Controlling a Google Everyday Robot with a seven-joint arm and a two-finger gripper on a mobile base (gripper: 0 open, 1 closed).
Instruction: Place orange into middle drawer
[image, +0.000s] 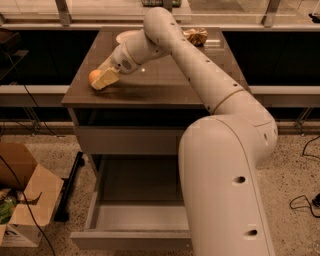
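One orange (93, 76) — gripper (104, 80) at it; one middle drawer (131, 239) open.

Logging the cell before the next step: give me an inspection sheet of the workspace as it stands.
Surface: brown cabinet top, smooth and glossy.
Job's things: orange at the top's front left, right by the gripper; middle drawer open below, nothing seen inside.
Clutter: white bowl and snack bag at the back of the top.
Grippers: gripper low over the top, against the orange's right side.
Cables: cable on the floor at right; another runs across the box at left.
Surroundings: cardboard box on the speckled floor, left of the drawer.
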